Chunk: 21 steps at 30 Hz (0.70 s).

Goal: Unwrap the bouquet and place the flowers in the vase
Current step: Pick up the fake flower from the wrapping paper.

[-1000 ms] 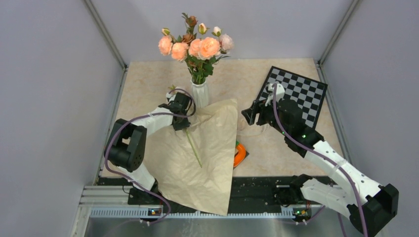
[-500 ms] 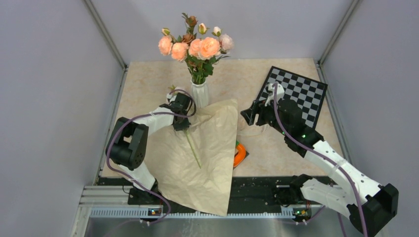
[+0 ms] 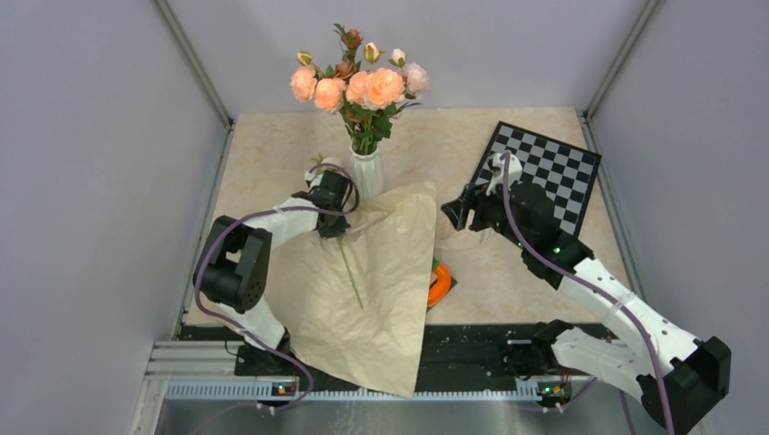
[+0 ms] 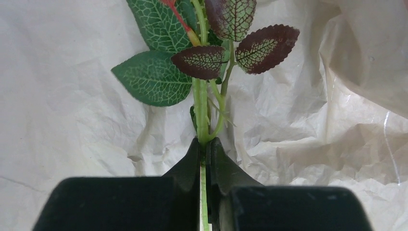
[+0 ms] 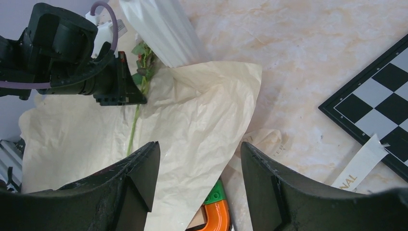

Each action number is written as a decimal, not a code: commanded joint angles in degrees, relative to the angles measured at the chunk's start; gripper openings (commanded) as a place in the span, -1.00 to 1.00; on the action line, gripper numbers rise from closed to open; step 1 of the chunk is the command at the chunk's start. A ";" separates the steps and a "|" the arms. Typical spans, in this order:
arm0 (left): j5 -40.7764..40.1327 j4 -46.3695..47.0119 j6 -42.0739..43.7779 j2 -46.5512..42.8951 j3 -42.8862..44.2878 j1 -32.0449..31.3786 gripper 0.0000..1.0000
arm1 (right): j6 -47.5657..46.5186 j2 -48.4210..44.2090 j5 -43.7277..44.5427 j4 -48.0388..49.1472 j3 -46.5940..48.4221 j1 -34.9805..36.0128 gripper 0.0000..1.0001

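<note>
Clamping one flower stem (image 4: 201, 108) beside the vase (image 3: 367, 174), left gripper (image 4: 204, 147) was closed tight; right gripper (image 5: 196, 161) gaped empty. Advised: raise upright, clearing rim.

Peach-pink flowers (image 3: 358, 86); white ribbed vase (image 3: 366, 172); tan paper (image 3: 381, 290); black-white chequered board (image 3: 544, 168); orange ring (image 3: 440, 283).

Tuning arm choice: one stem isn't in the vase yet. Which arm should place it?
Left. The left gripper is shut on the stem, close beside the vase. The right gripper is open, empty and farther off.
</note>
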 commanded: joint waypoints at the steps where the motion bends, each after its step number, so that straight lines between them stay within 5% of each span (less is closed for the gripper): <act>1: -2.07 2.26 -0.67 -5.37 -1.81 0.17 -1.00 | 1.34 -0.95 -0.31 1.59 -0.06 -0.73 0.27; 8: -4.92 5.10 0.78 -17.55 -6.02 0.16 -1.00 | 1.87 -1.56 -1.93 2.03 0.11 -0.69 0.27; 21: 9.94 23.27 10.15 -46.51 -23.28 -0.78 -1.00 | 9.61 7.01 -22.54 15.47 3.29 -0.30 0.38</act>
